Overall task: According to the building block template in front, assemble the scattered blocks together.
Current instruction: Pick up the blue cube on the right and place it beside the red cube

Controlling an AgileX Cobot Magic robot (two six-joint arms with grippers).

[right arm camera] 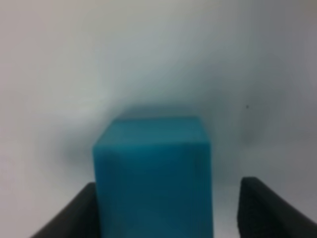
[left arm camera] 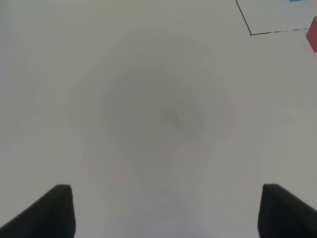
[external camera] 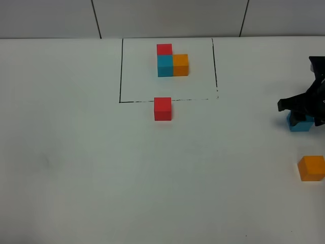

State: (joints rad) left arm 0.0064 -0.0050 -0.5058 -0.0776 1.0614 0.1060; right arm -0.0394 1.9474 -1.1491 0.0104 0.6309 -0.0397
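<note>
The building block template (external camera: pixel 172 63), a red, cyan-blue and orange L, lies inside a thin black rectangle (external camera: pixel 121 71) at the back. Of the scattered blocks, the red cube (external camera: pixel 163 109) sits just in front of that frame's front line and also shows in the left wrist view (left arm camera: pixel 313 33). The cyan-blue cube (external camera: pixel 300 123) rests on the table at the far right, between the fingers of my right gripper (external camera: pixel 302 115). In the right wrist view this gripper (right arm camera: pixel 166 210) is open: one finger is against the cyan-blue cube (right arm camera: pixel 153 173), and a gap remains at the other. The orange cube (external camera: pixel 311 168) lies nearer, by the right edge. My left gripper (left arm camera: pixel 166 213) hangs open over bare table.
The white table (external camera: pixel 76 168) runs wide and bare on the left and in the front. A wall with dark seams (external camera: pixel 96 20) rises behind the table's back edge. The frame's corner (left arm camera: pixel 250 33) appears in the left wrist view.
</note>
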